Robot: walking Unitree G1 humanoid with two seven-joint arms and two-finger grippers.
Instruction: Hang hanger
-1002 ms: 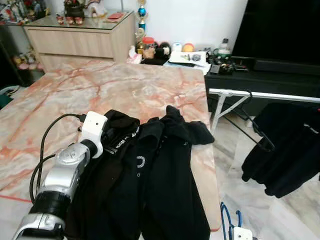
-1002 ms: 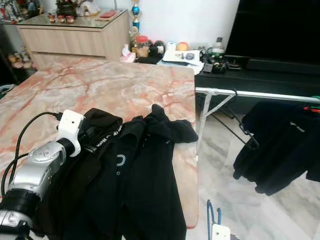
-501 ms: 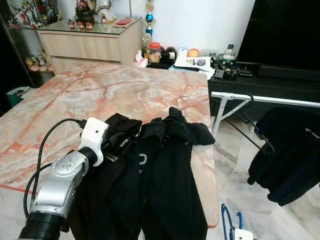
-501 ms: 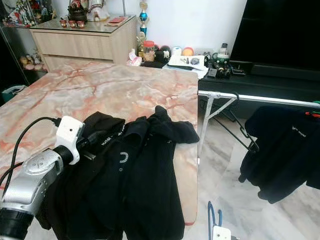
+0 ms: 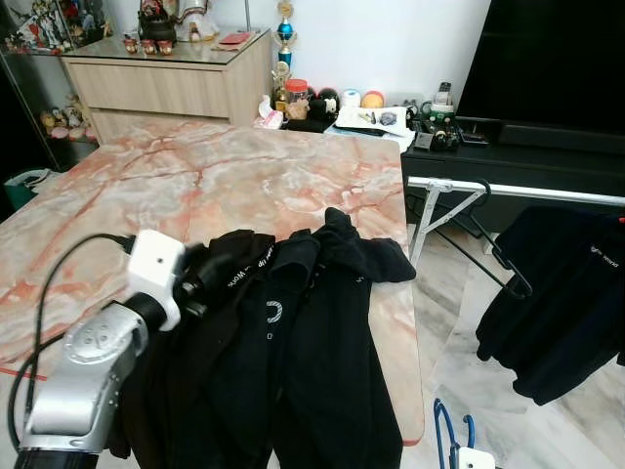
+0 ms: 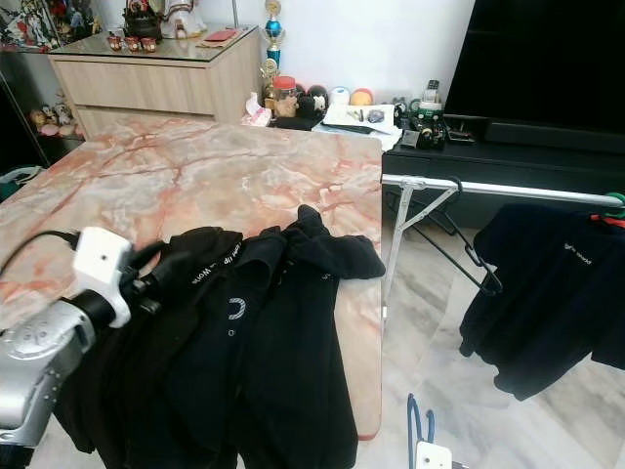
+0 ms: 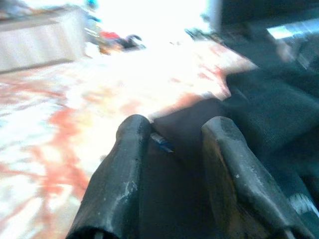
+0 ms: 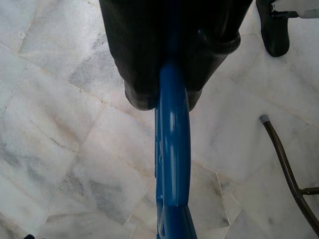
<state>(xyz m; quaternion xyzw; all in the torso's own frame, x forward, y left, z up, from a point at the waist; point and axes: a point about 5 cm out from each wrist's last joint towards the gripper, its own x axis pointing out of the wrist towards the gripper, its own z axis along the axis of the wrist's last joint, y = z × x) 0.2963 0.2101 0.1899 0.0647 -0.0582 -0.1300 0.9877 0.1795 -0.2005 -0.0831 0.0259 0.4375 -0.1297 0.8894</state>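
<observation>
Marble table [image 5: 244,176] w/ black clothes [image 5: 293,342]; L gripper [image 7: 174,139] jaws apart; R gripper [image 8: 172,87] jaws clamp blue hanger [image 8: 172,149].

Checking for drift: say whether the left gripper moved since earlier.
Yes. The left gripper has drawn leftward, away from the white logo on the black clothes.

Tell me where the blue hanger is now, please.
The blue hanger is held low at the robot's right, clamped in the right gripper above the marble floor.
</observation>
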